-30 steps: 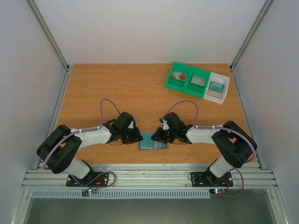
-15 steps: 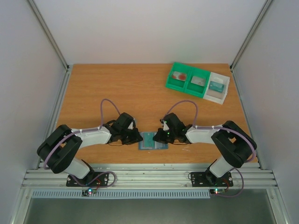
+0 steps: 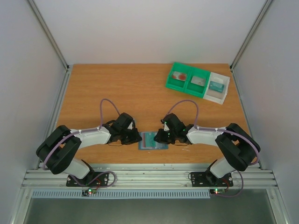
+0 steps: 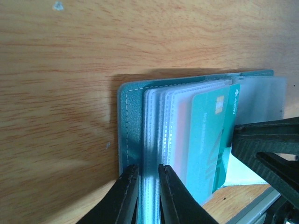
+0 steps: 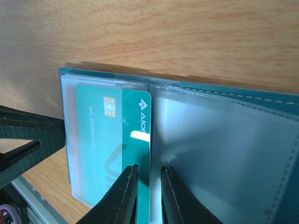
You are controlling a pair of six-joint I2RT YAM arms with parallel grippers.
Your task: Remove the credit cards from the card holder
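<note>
Open card holder [image 3: 153,140] lies flat on table [image 3: 117,88] near front edge, btw the 2 grippers. L gripper [image 4: 148,182] — fingers slightly open over the holder's stack of clear sleeves at its L side. R gripper [image 5: 149,182] — fingers nearly together w/ edge of teal chip card [image 5: 105,140] btw them; can't tell if they pinch it. Pinkish card [image 4: 180,126] shows thru sleeves. Far R: green tray [image 3: 187,87], red card [image 3: 180,75] in its L compartment.
</note>
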